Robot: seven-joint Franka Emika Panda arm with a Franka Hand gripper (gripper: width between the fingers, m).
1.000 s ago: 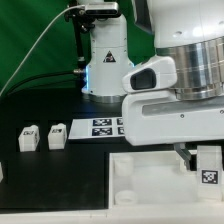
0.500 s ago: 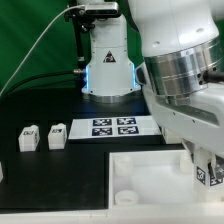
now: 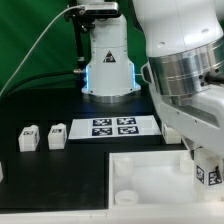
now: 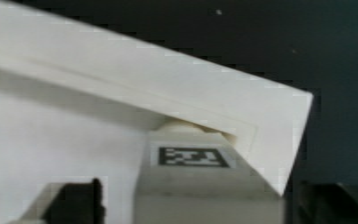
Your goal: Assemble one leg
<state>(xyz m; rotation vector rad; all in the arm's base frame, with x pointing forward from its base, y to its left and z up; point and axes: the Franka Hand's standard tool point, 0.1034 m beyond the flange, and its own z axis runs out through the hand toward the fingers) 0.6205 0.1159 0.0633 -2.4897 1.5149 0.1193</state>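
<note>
A white leg (image 3: 208, 168) with a black-and-white tag stands upright at a corner of the large white panel (image 3: 140, 172), at the exterior view's lower right. My gripper (image 3: 200, 158) reaches down around it. In the wrist view the leg (image 4: 197, 170) stands between my two dark fingers (image 4: 73, 200), its far end at a corner hole of the panel (image 4: 87, 110). A thin strip of panel shows between one finger and the leg, so the jaws stand slightly apart around it. Two more legs (image 3: 28, 139) (image 3: 56, 135) stand at the exterior view's left.
The marker board (image 3: 113, 127) lies behind the panel, in front of the arm's base (image 3: 108, 70). Another white part (image 3: 2, 170) shows at the exterior view's left edge. The arm's bulk hangs over the right side of the table.
A second ago the wrist stood broadside; it has since turned about an eighth of a turn around the leg. The leg stays at the panel's corner with a tag still facing the camera.
</note>
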